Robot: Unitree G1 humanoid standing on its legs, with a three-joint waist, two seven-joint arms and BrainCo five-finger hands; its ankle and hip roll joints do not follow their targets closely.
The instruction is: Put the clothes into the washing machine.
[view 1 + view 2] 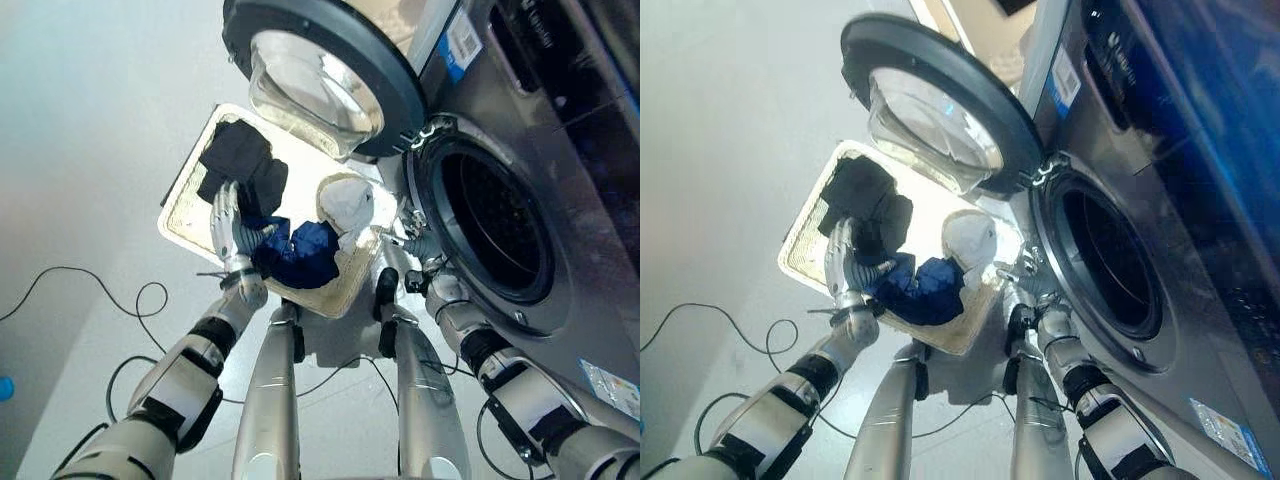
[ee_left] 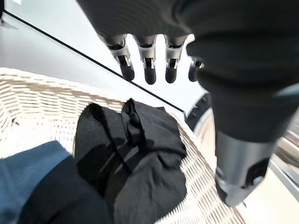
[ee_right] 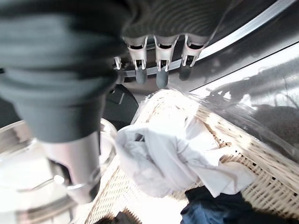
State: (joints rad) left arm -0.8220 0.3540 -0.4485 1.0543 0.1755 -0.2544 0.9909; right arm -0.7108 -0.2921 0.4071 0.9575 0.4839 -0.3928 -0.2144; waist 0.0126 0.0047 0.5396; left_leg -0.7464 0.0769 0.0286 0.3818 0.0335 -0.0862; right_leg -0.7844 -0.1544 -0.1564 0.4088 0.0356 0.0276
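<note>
Looking down from the eye views: basket on the floor beside the washer, door open. Left hand, fingers straight, hovers over black cloth and blue cloth. Right hand near the white cloth, at the drum rim. Left wrist view: fingers open above black cloth. Right wrist view: fingers relaxed, holding nothing, white cloth just below.
</note>
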